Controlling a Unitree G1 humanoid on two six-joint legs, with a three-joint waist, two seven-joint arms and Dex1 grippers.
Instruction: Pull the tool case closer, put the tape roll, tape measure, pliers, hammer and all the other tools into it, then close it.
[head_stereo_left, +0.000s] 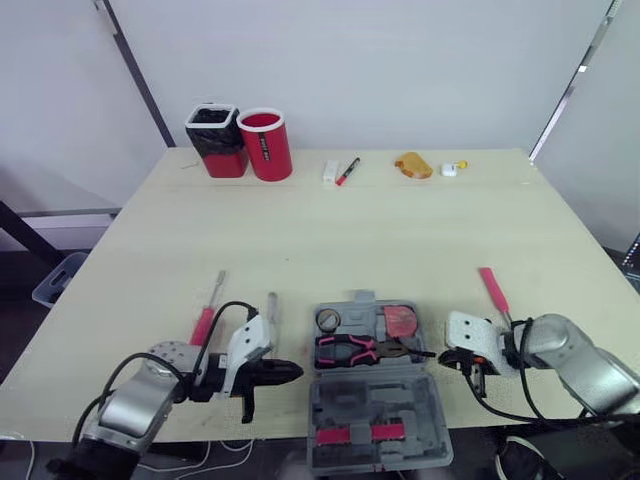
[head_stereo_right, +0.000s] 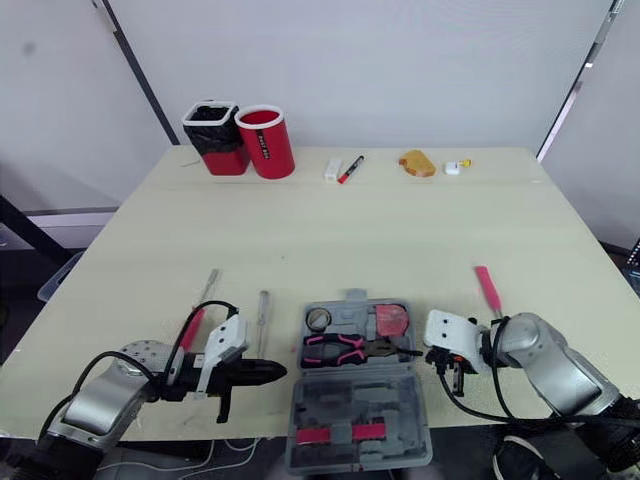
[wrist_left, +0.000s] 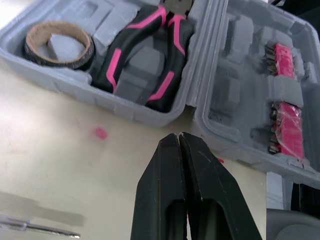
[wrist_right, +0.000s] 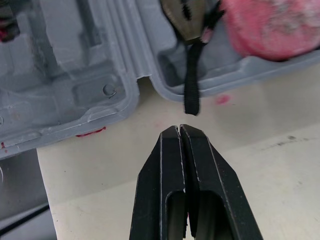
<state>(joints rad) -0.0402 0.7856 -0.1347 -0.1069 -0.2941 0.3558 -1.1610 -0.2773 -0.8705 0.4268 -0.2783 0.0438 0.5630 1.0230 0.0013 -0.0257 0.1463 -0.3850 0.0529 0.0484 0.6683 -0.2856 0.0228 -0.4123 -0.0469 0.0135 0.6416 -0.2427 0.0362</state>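
The grey tool case (head_stereo_left: 372, 385) lies open at the table's front edge. Its far half holds a tape roll (head_stereo_left: 327, 320), pink-and-black pliers (head_stereo_left: 350, 350) and a red tape measure (head_stereo_left: 401, 321). The near half carries red bit holders (head_stereo_left: 360, 433). My left gripper (head_stereo_left: 296, 372) is shut and empty, its tip just left of the case. In the left wrist view the gripper (wrist_left: 178, 137) points at the case wall by the pliers (wrist_left: 145, 60). My right gripper (head_stereo_left: 441, 358) is shut and empty at the case's right side, near the tape measure's black strap (wrist_right: 191, 80).
A red-handled screwdriver (head_stereo_left: 207, 318) and a slim metal tool (head_stereo_left: 271, 305) lie left of the case. A red-handled tool (head_stereo_left: 493, 290) lies to its right. At the back stand a black-and-red cup (head_stereo_left: 217, 140) and a red cup (head_stereo_left: 265, 143), with a red marker (head_stereo_left: 347, 171) and small items nearby.
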